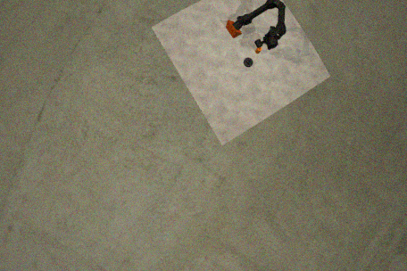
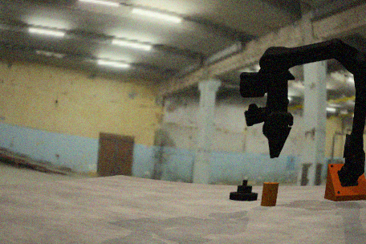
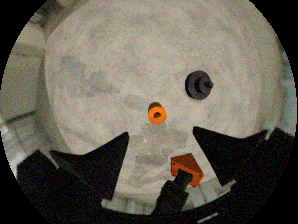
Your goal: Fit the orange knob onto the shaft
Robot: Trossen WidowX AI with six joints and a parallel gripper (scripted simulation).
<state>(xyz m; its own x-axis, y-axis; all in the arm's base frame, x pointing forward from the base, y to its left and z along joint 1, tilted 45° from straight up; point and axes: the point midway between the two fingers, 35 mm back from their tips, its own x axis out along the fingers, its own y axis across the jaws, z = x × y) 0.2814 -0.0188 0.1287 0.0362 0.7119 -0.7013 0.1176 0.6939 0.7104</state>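
Observation:
The orange knob [image 1: 258, 50] [image 2: 269, 194] [image 3: 157, 114] stands upright on the pale surface, its hole facing up. The round pedestal [image 1: 248, 62] [image 2: 243, 197] [image 3: 195, 88] stands close to it, its dark shaft [image 2: 245, 183] [image 3: 209, 84] pointing up with nothing on it. The shaft's flat side cannot be made out. My gripper [image 2: 274, 156] [image 3: 162, 132] is open and empty. It hangs pointing down, well above the knob; in the exterior view the fingers overlap edge-on. In the wrist view the knob shows beyond the fingertips, between them and slightly left of centre.
The arm's orange base [image 1: 233, 28] [image 2: 346, 190] [image 3: 187, 166] stands on the same pale square surface [image 1: 214, 91], on the far side of the knob from the pedestal in the exterior view. The arm's links [image 1: 280, 15] [image 2: 313, 53] arch high over to the gripper.

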